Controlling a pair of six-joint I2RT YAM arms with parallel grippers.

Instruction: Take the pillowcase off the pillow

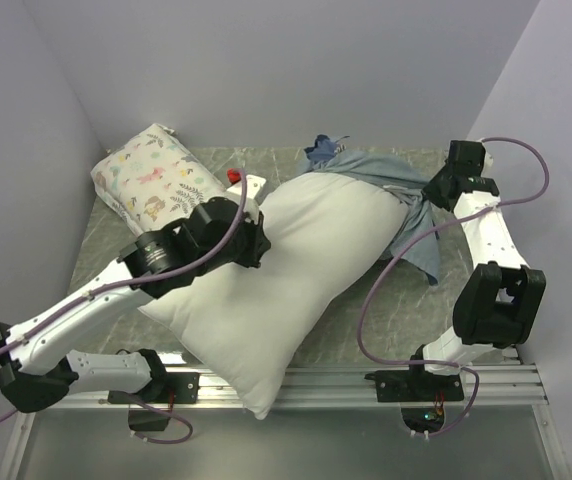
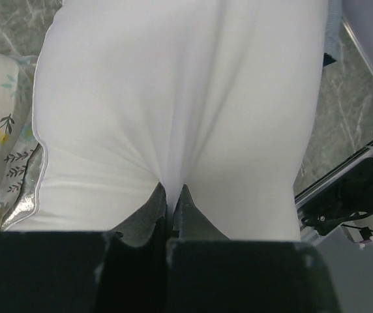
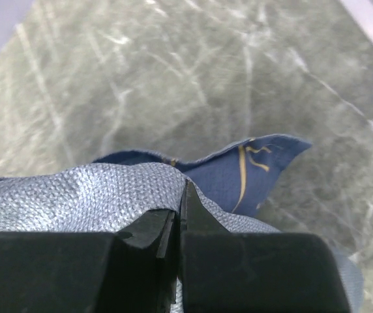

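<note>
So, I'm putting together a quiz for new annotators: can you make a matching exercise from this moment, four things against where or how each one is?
Column one:
1. left hand
2. right hand
3. pillowcase
4. floral pillow

Column two:
a. bunched at the far right end of the pillow
b. in the far left corner of the table
c. shut on a pinch of white fabric
d. shut on grey-blue cloth

Pairs: 1-c, 2-d, 3-a, 4-b
</note>
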